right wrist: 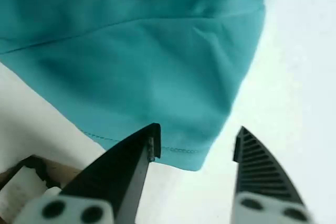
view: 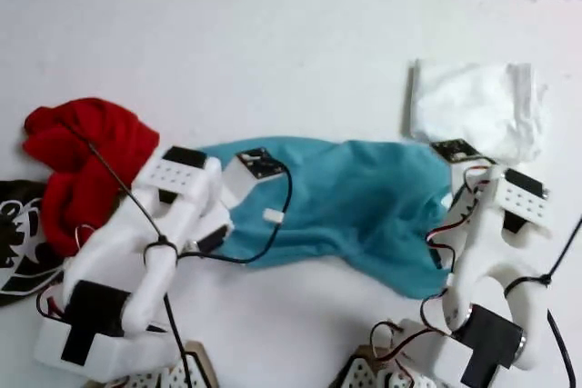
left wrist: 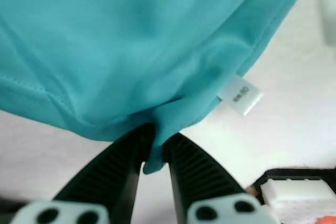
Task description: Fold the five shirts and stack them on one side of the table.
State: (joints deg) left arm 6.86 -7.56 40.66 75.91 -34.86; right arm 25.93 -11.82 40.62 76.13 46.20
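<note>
faintly printed tag on teal shirt

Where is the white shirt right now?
In the high view, the white shirt lies on the right side of the table, toward its far edge, just beyond the right end of the teal shirt.

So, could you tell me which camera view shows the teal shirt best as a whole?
The high view: almost the whole teal shirt lies spread on the table between the arms. The left wrist view shows its hem pinched in the left gripper, near a white label; the right wrist view shows a corner at the open right gripper.
</note>
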